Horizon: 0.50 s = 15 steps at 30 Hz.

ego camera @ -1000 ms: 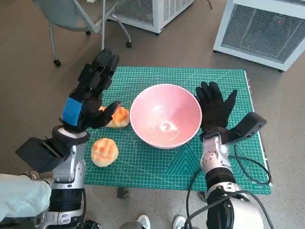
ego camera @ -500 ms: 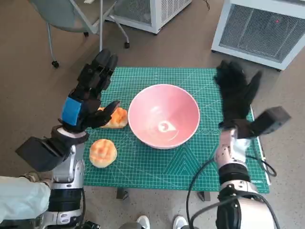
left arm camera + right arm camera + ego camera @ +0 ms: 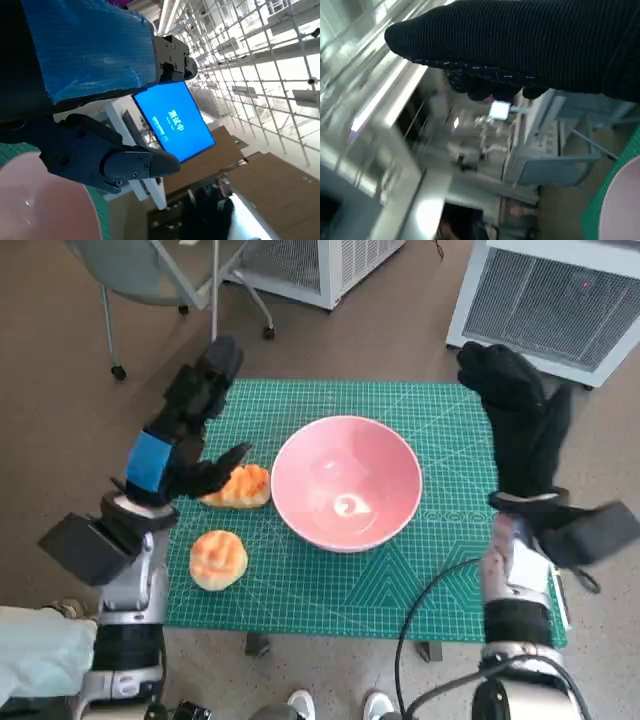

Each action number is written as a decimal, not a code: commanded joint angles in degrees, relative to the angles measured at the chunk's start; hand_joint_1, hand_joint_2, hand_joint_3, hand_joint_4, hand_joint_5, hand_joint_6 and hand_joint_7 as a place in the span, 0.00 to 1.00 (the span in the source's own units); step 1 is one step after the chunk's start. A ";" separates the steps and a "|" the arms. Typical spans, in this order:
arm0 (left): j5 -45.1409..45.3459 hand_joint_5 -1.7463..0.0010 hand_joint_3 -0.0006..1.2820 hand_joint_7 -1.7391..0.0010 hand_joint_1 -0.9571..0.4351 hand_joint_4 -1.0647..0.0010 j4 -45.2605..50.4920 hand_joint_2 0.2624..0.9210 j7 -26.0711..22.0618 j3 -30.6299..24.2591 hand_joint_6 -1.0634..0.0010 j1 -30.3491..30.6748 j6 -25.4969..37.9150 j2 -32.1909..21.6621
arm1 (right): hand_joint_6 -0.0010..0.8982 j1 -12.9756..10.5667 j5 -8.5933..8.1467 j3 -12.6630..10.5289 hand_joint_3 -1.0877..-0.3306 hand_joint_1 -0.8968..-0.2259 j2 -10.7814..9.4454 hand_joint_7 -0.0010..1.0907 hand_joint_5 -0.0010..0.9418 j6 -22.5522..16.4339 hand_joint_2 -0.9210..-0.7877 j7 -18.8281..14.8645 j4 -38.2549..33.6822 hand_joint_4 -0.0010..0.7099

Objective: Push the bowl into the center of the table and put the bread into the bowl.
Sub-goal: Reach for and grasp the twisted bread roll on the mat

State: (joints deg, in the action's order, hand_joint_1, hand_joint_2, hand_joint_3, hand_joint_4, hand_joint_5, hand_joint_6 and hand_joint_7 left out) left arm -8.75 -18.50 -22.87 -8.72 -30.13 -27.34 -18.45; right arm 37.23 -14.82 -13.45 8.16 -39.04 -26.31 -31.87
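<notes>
Your left hand (image 3: 180,445) is raised above the left part of the green cutting mat (image 3: 300,585), its fingers (image 3: 205,380) extended and apart, its thumb reaching toward the nearer-to-bowl bread roll (image 3: 238,486) without clearly touching it; it holds nothing. In the left wrist view the same hand (image 3: 85,100) shows its blue-taped back, with the fingers (image 3: 135,165) pointing off to the side of the pink bowl (image 3: 45,205). Your right hand (image 3: 515,420) is lifted at the mat's right edge, well apart from the bowl; its gloved fingers point away from you and grasp nothing. The right wrist view shows only the glove (image 3: 530,45) as a dark band and a sliver of the bowl (image 3: 622,205), so the finger spread there cannot be told.

The pink bowl (image 3: 346,483) stands upright and empty, roughly at the middle of the mat. Two bread rolls lie to its left: one just beside the rim, the second roll (image 3: 218,558) closer to you, near the mat's front-left part.

Judged from this layout, the pushing step looks complete and the bread step is in hand. Your next move calls for lowering the left hand onto the nearer roll, closing around it gently, then lifting it over the rim.
</notes>
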 commanded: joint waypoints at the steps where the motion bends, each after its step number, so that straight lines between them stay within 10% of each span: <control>1: 4.65 1.00 0.24 0.93 0.26 0.85 -4.17 1.00 0.73 0.39 0.85 -2.32 -3.45 -3.60 | 0.00 -5.28 1.57 1.89 0.42 0.35 1.54 0.51 0.00 3.29 0.00 1.01 8.40 0.17; 8: 19.09 1.00 0.11 0.95 0.28 0.89 -11.10 1.00 6.85 3.36 0.87 -5.63 -4.85 -11.15 | 0.00 -7.93 0.63 2.83 0.43 0.31 2.67 0.50 0.01 6.04 0.00 0.83 14.53 0.18; 15: 27.73 1.00 0.01 0.95 0.35 0.93 -9.56 0.85 3.56 8.46 0.83 -7.08 8.16 -16.37 | 0.00 -8.53 -0.03 3.35 0.43 0.28 2.59 0.49 0.01 6.82 0.00 0.95 15.35 0.18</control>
State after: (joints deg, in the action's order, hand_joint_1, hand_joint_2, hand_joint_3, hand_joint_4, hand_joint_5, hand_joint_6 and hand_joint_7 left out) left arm 16.36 -29.31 -16.67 -2.56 -36.04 -25.37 -32.88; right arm 30.27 -14.57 -10.79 10.78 -33.34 -25.52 -16.64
